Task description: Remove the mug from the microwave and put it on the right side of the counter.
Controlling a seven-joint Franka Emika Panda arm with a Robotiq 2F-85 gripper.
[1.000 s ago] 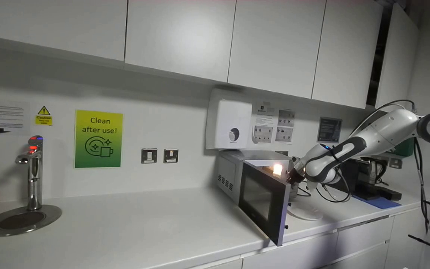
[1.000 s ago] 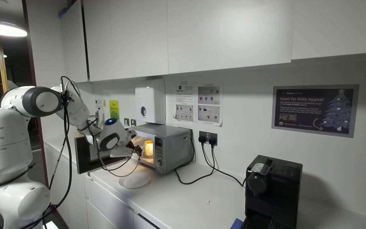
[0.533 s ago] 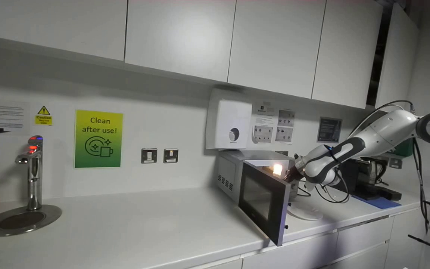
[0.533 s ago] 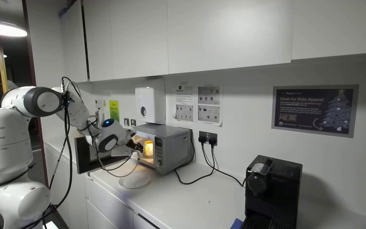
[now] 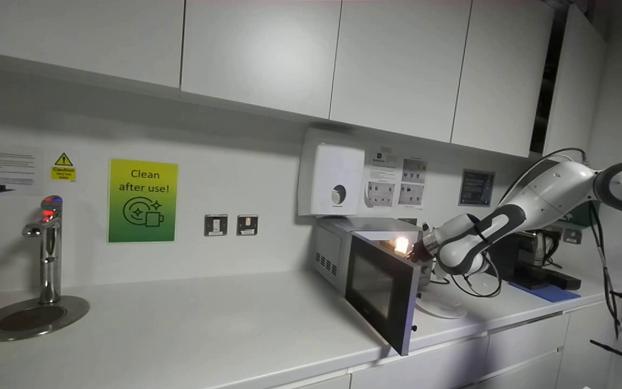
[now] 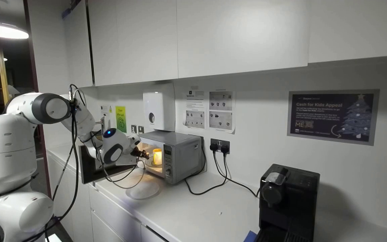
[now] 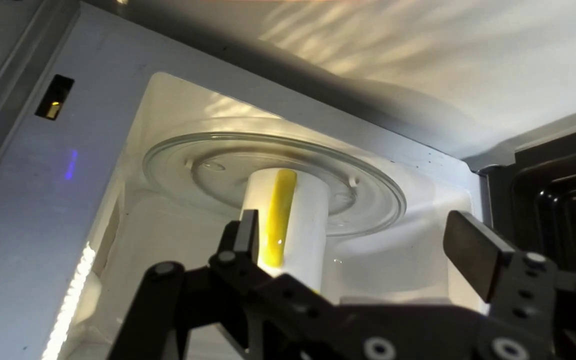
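Observation:
The mug (image 7: 305,215) is white with a yellow handle. It stands upright on the glass turntable (image 7: 178,155) inside the open microwave (image 6: 188,154). It also shows lit in an exterior view (image 6: 157,157). My gripper (image 7: 358,245) is open and empty, at the microwave's opening. In the wrist view the mug's handle faces me. One finger overlaps the mug's left edge and the other finger is well to its right. Contact cannot be told. In an exterior view the gripper (image 6: 145,154) is just left of the mug. In an exterior view the gripper (image 5: 411,254) is partly behind the door.
The microwave door (image 5: 381,281) stands open toward the counter's front edge. A round white disc (image 6: 142,190) lies on the counter (image 6: 210,218) before the microwave. A black coffee machine (image 6: 289,198) stands farther along, beyond power cables (image 6: 200,193). Wall cabinets hang above.
The arm has shifted and the fingers have moved slightly toward the microwave's opening, left in one exterior picture. The elbow has shifted and lowered a little. The mug and door have not moved.

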